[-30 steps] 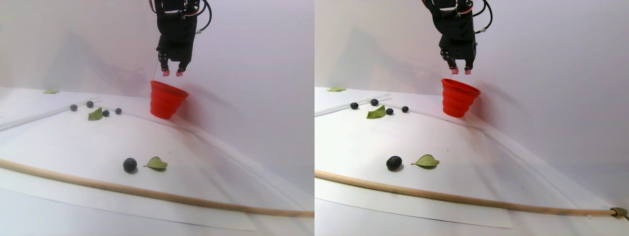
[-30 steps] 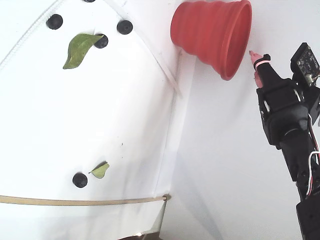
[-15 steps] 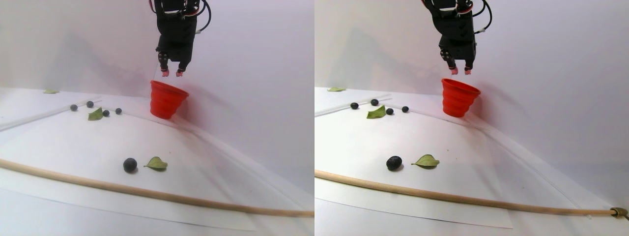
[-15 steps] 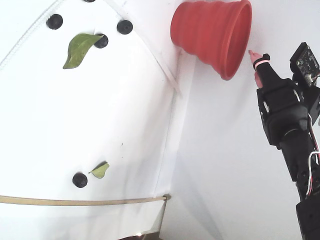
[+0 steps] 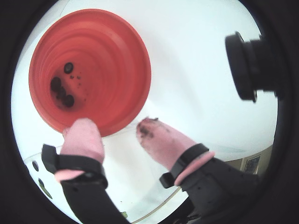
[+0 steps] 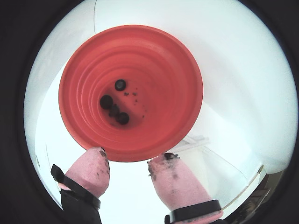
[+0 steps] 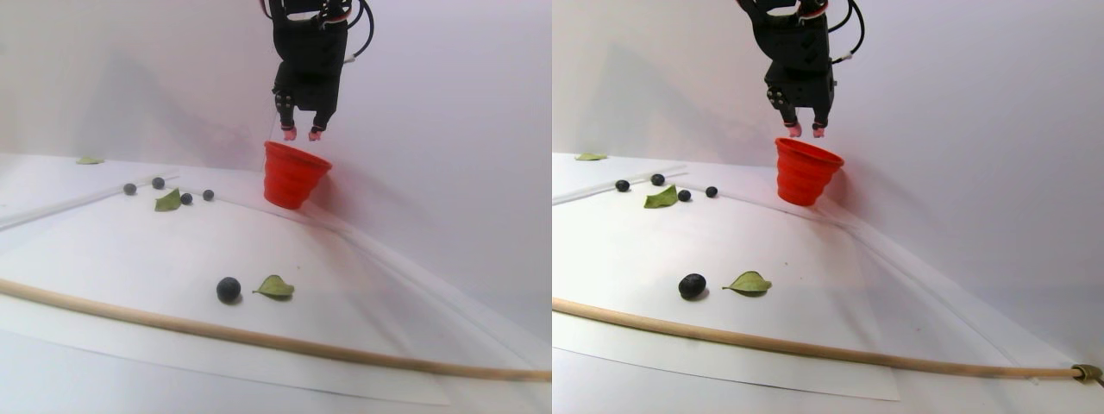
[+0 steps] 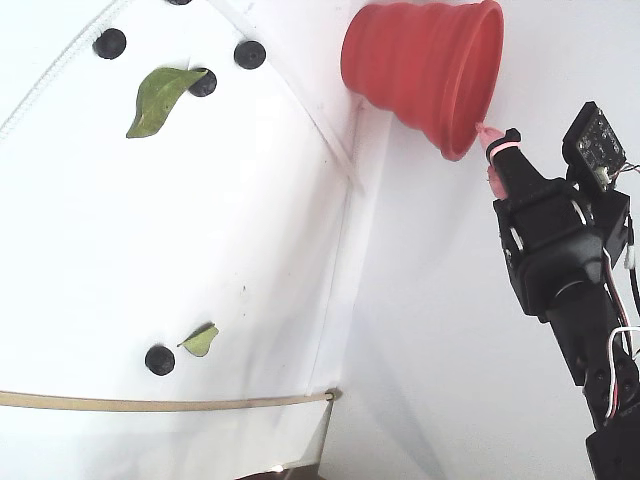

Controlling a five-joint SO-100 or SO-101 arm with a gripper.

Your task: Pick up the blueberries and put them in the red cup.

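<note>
While the gripper (image 6: 128, 161) hangs over the cup (image 6: 79, 126), jaws apart and empty: risk of a fingertip nudging the rim and tipping out the blueberries (image 6: 114, 107).

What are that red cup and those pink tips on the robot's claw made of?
The red cup looks like matte silicone or soft plastic, with stepped rings suggesting a collapsible kind. The pink fingertips look like soft rubbery sleeves, dull and smudged with dark stains. Neither can be told for certain.
</note>
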